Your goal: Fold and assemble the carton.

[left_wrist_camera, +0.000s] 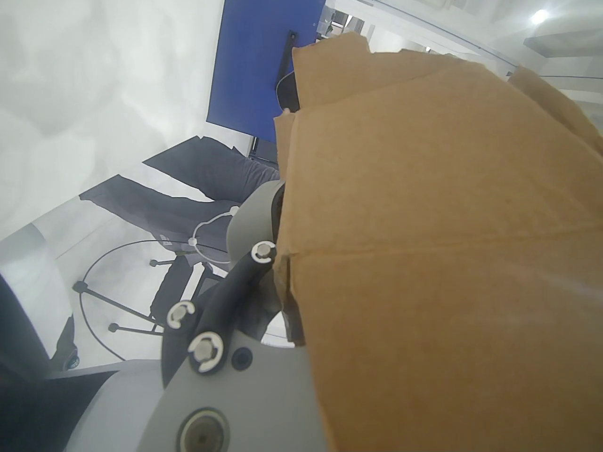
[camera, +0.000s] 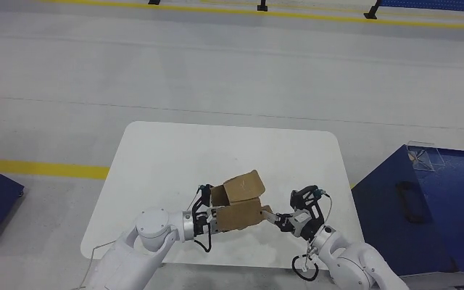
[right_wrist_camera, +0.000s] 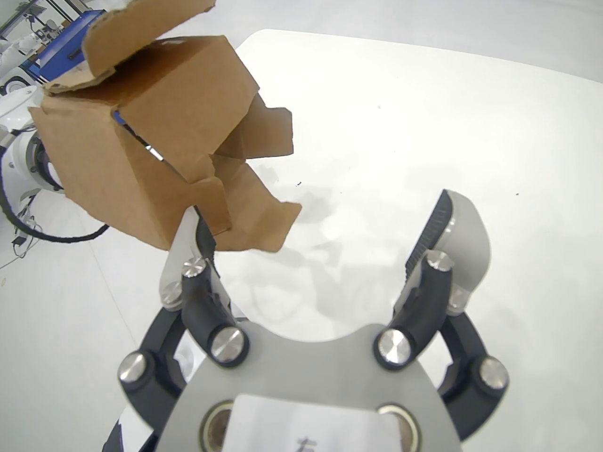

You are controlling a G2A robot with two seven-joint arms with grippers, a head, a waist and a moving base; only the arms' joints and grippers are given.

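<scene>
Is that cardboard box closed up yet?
Not closed: the carton has loose end flaps hanging out, and one flap sticks up.

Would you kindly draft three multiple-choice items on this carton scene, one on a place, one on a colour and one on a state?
1. Where is the carton?
A. flat on the table
B. held above the table by the left gripper
C. under the table

2. What colour is the table top?
A. white
B. green
C. black

3. How is the right gripper?
A. shut on the carton
B. open
C. shut on nothing

Answers: 1 B, the right wrist view shows it clear of the table top. 2 A, the top is plain white. 3 B, its fingers stand wide apart.
</scene>
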